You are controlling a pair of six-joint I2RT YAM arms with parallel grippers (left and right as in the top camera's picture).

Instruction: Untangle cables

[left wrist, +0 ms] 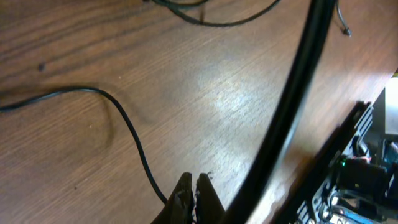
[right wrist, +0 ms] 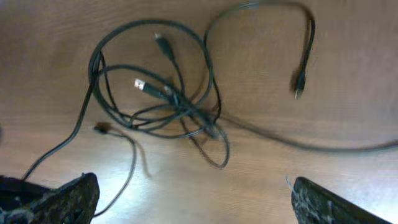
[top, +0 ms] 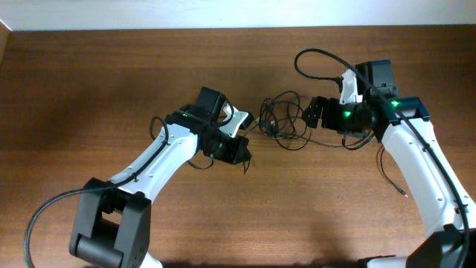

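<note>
The left gripper (left wrist: 194,186) is pressed shut, possibly pinching one of the cables (left wrist: 127,127). The right gripper (right wrist: 193,199) is held spread wide above the others.

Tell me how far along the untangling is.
Done: nothing clearly; the cables are one knot. In hand: left gripper, jaws shut, where a loose strand meets them; grip unclear. Right gripper open above the knot. To do: separating every cord.

Right pincer (right wrist: 196,202) cropped below, cables (right wrist: 186,112) blurred
</note>
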